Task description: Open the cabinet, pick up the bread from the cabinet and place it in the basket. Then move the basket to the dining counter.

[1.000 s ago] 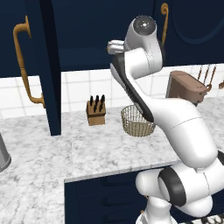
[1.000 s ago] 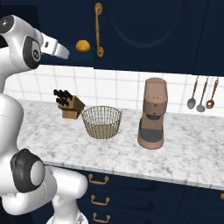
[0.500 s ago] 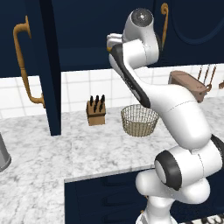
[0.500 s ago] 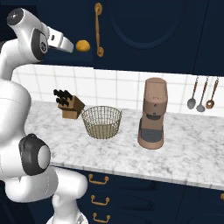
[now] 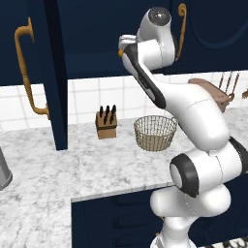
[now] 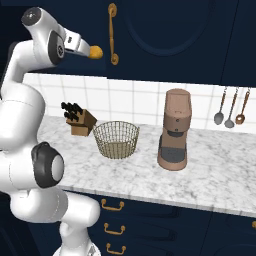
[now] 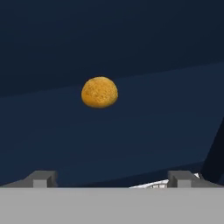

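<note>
Orange bread (image 7: 99,92) sits ahead inside your open cabinet (image 5: 53,72).
Your gripper (image 7: 109,178) is spread wide, empty (basket (image 6: 116,139) waits on the worktop below).

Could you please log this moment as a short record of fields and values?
cabinet: left door swung open
bread: on the cabinet shelf, ahead of the gripper, not yet grasped
gripper: open, empty, raised to shelf height and pointed at the bread
basket: empty, on the worktop between the knife block and the coffee machine
stage: reaching for the bread
</note>
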